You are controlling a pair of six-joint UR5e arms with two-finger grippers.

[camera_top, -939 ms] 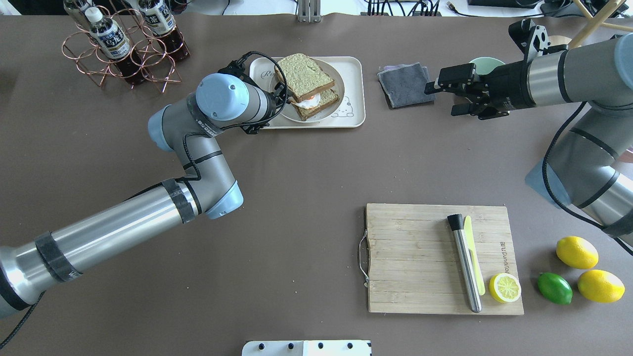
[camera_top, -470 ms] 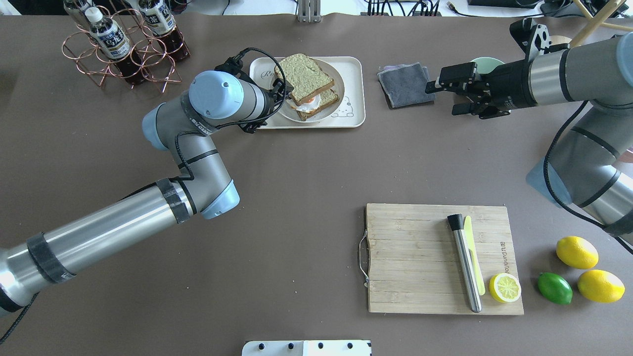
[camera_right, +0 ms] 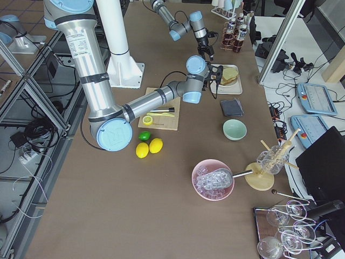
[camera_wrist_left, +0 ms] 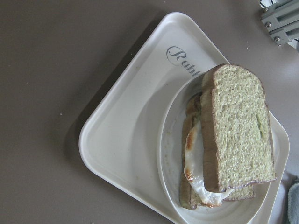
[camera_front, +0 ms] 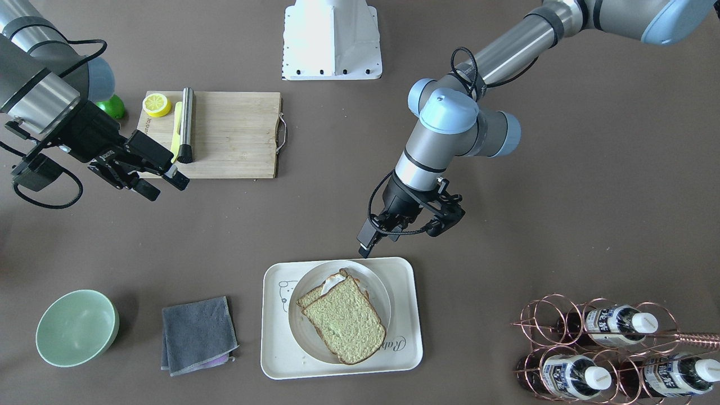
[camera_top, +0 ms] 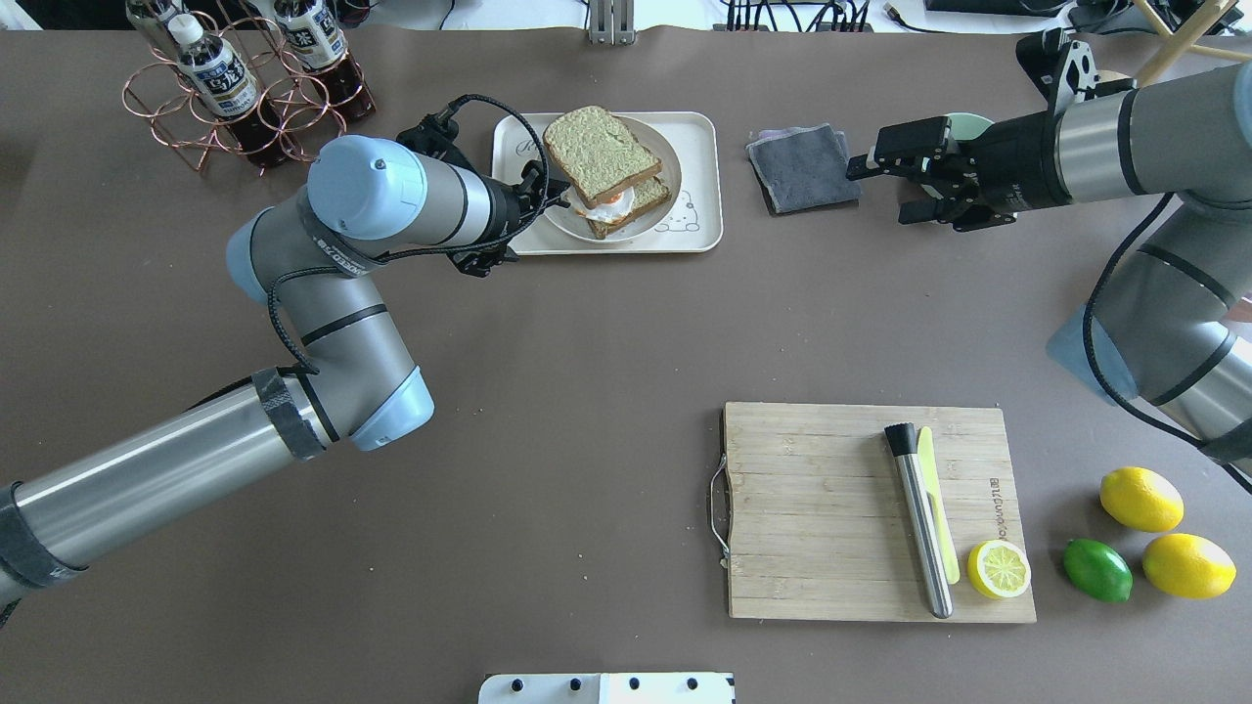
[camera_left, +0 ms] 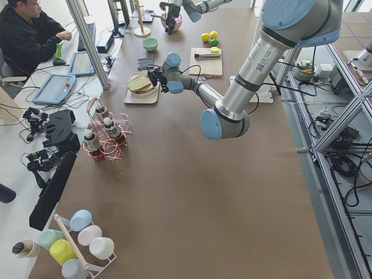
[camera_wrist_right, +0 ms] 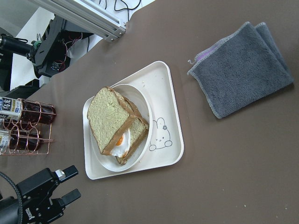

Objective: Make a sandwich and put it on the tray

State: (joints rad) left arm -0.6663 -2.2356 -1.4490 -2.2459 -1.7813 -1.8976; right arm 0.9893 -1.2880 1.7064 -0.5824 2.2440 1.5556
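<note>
Backed off from the tray [camera_front: 406, 315], the left gripper [camera_front: 377, 239] hangs spread and empty beside its rim, the sandwich [camera_front: 344, 318] sits on the round plate [camera_front: 296, 327] inside, and the right gripper [camera_front: 167, 188] waits spread well apart, so retreat should stay high.

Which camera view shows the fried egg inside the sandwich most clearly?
The left wrist-mounted view: it is close, and the egg shows white along the open side between the bread slices. The right wrist-mounted and overhead views show a small piece with orange yolk; the front-facing view only a white sliver; the side views are too distant.
</note>
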